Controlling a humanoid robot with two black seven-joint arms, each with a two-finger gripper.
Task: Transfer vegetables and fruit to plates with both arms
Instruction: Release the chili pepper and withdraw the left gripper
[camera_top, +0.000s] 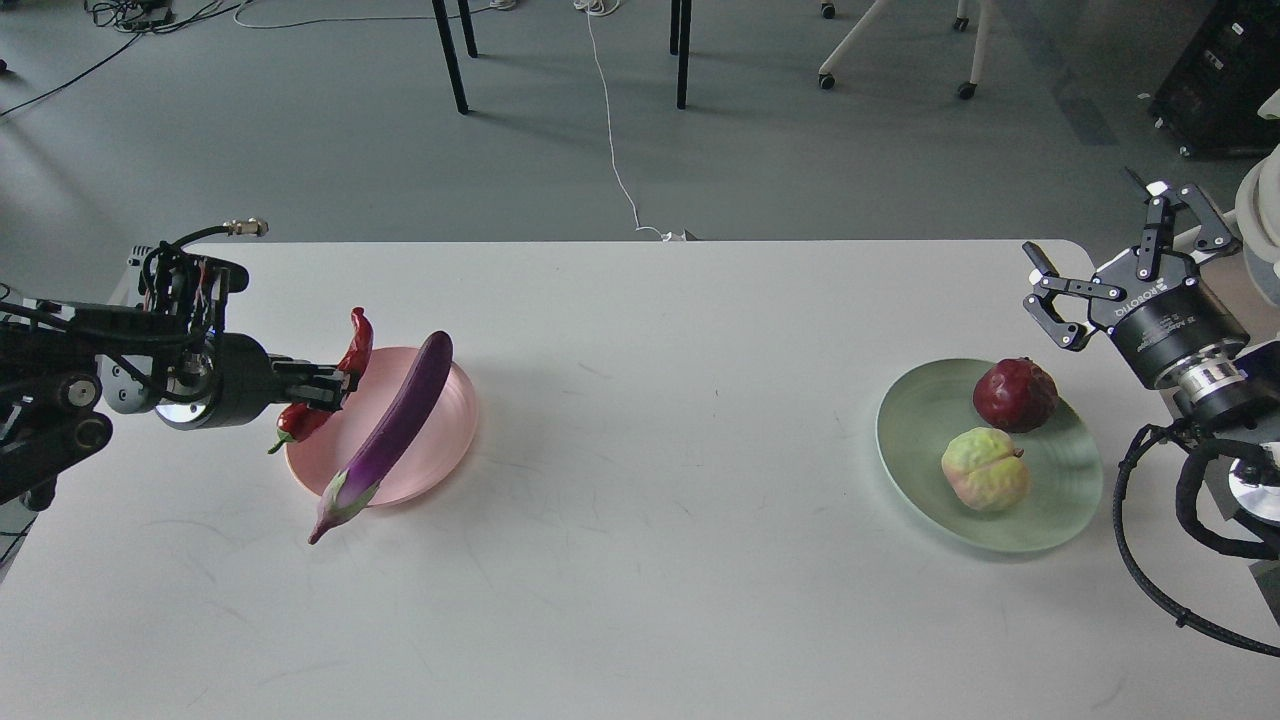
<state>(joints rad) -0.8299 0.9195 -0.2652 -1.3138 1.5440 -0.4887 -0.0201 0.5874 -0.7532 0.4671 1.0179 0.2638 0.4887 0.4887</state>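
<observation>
My left gripper (335, 388) is shut on the red chili pepper (330, 385) and holds it over the left rim of the pink plate (445, 420). The purple eggplant (390, 430) lies slanted across that plate, its stem end hanging over the near rim onto the table. The mint green plate (920, 440) at the right holds the dark red fruit (1015, 394) and the yellow-green fruit (985, 469). My right gripper (1100, 255) is open and empty, raised behind the green plate near the table's right edge.
The white table (660, 560) stretches between the two plates. Chair and table legs and cables stand on the grey floor behind the table's far edge.
</observation>
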